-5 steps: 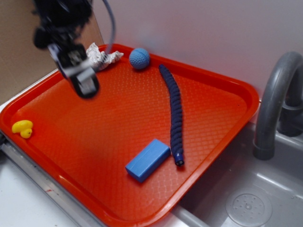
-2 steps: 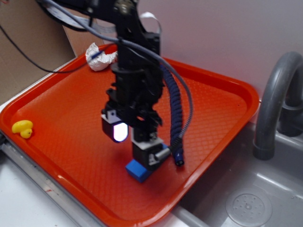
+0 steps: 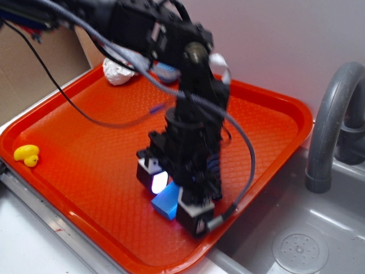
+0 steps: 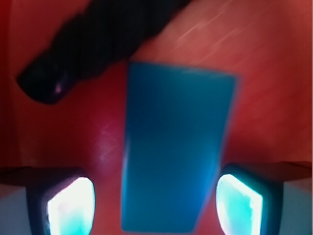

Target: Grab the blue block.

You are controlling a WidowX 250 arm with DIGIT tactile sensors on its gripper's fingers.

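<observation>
Comparing this moment with the two earlier exterior views shows a fast approach: a second ago the arm hung over the far left corner of the red tray (image 3: 68,117), well apart from its target, and a fraction of a second ago it had swung across to stand over the near middle. Now, going left to right in the exterior view, the yellow duck (image 3: 27,154) sits untouched at the tray's left edge, the crumpled white wad (image 3: 118,73) lies at the far rim, and the arm is lower and shifted a little toward the near right, with the pincer (image 3: 174,201) down around the blue block (image 3: 164,204), of which only a lit corner shows under the arm. The wrist view gives the detail: the left fingertip (image 4: 68,208) glows just beside the block's left edge, the blue block (image 4: 176,147) fills the gap between the two pads and lies flat on the tray, slightly skewed, and the right fingertip (image 4: 239,203) sits just beside its right edge. The pincer is spread wide and holds nothing; a thin strip of tray shows on each side. The dark braided rope (image 4: 98,44) lies beyond the block at upper left, clear of the fingers. Farthest right, the grey faucet (image 3: 333,120) stands over the sink. Judging from this, the reach is done and closing on the block is what remains.
</observation>
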